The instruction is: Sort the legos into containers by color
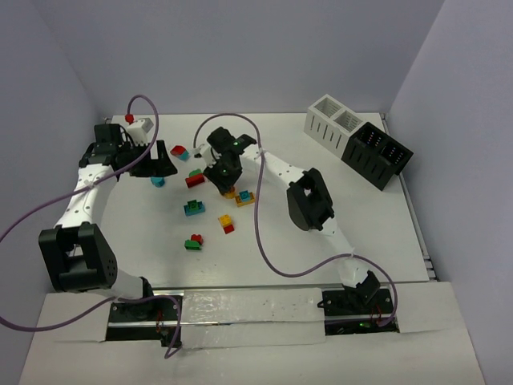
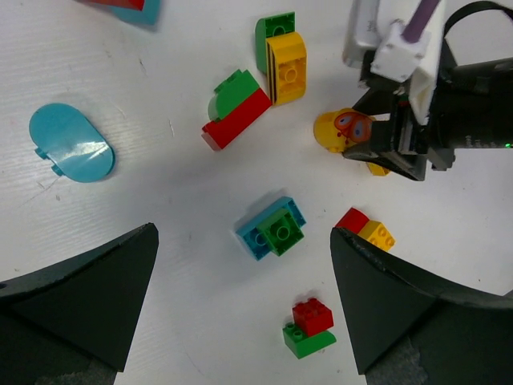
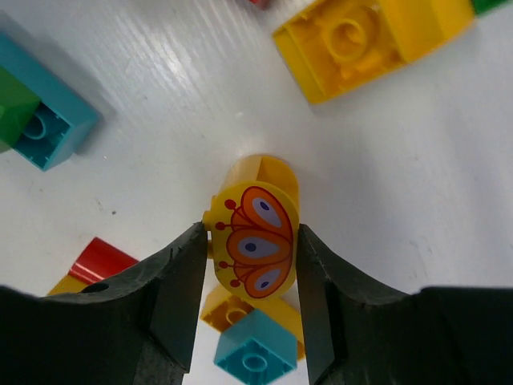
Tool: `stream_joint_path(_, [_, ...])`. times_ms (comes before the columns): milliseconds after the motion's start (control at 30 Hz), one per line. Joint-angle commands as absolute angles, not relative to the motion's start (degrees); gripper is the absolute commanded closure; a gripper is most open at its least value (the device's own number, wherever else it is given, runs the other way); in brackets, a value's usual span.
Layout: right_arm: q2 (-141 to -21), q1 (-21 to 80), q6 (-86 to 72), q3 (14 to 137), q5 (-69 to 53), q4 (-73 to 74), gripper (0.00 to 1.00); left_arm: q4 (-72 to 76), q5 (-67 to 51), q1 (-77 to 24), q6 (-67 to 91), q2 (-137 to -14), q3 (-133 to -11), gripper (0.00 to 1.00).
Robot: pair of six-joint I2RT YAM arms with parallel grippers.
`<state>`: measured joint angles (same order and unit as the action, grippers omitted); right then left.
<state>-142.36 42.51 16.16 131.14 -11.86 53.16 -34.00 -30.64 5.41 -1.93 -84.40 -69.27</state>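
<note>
My right gripper is shut on a yellow lego with an orange butterfly print, also in the left wrist view. A yellow-and-teal pair lies just beneath it. My left gripper is open and empty over the table's left side, near a teal oval piece. A red-green pair, a green-yellow pair, a teal-green pair, a red-yellow pair and a green-red pair lie loose. White containers and black containers stand at the back right.
A red-and-teal pair lies at the back near the left gripper. A white camera mount with a red piece at its cable sits on my left gripper. Purple cables trail over the table from both arms. Walls close in the table on three sides.
</note>
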Motion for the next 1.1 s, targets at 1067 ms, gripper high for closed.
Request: stream_joint_path(1067, [-119.36,4.06,-9.4,107.69,8.0,-10.7,1.0,-15.32,-27.15,2.48,2.92,-84.67,-73.02,0.01])
